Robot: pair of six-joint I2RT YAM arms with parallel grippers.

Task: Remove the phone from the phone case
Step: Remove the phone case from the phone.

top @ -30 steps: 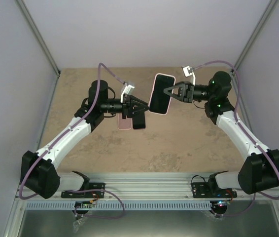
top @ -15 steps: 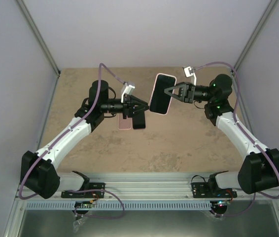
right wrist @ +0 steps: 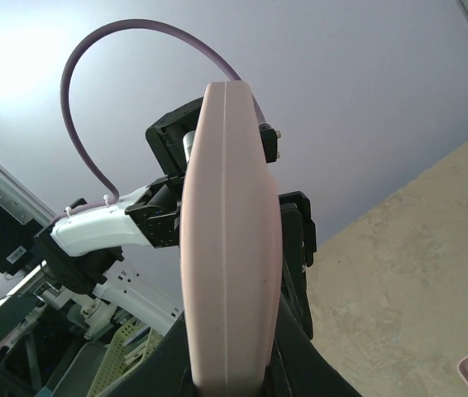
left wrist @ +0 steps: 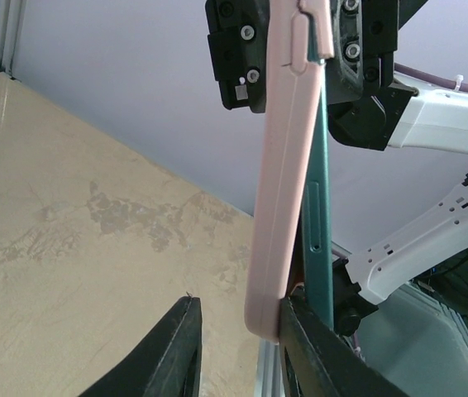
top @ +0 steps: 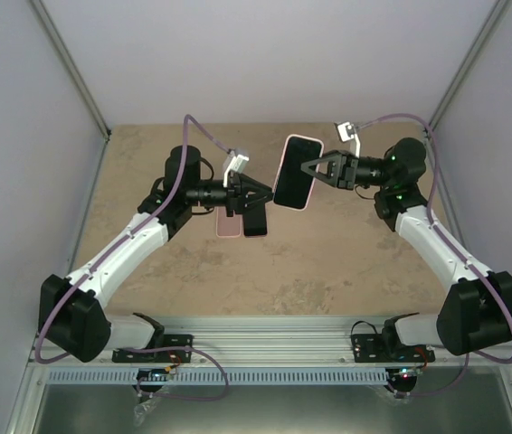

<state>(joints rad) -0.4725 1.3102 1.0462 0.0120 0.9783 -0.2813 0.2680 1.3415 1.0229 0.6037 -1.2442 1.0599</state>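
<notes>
Change from a second ago: right arm's wrist joint sits slightly lower in the overhead view, left tool (top: 268, 194) is slightly narrower, and the cased handset is almost where it was.

1. Pink rubbery phone case (top: 303, 138). Held in mid-air above the speckled tan bench (top: 346, 262), between the two arms, standing on end and leaning a little. Both wrist views show it edge-on.

2. Dark-screened phone (top: 294, 176). Seated in the pink rubbery phone case, screen towards the overhead camera. The left wrist view shows its teal side edge with a long button beside the pink wall. How far it has been loosened cannot be told.

3. Right tool (top: 303, 169). Closed on the case from the right side, with the pink body clamped between its black fingers.

4. Left tool. Narrow gap, straddling the case's lower end. One finger (left wrist: 308, 347) touches that end; the other stands apart from it.

5. Flat pink rectangle (top: 228, 226) and flat dark rectangle (top: 254, 222). Side by side on the bench below the left tool. What they are cannot be told.
</notes>
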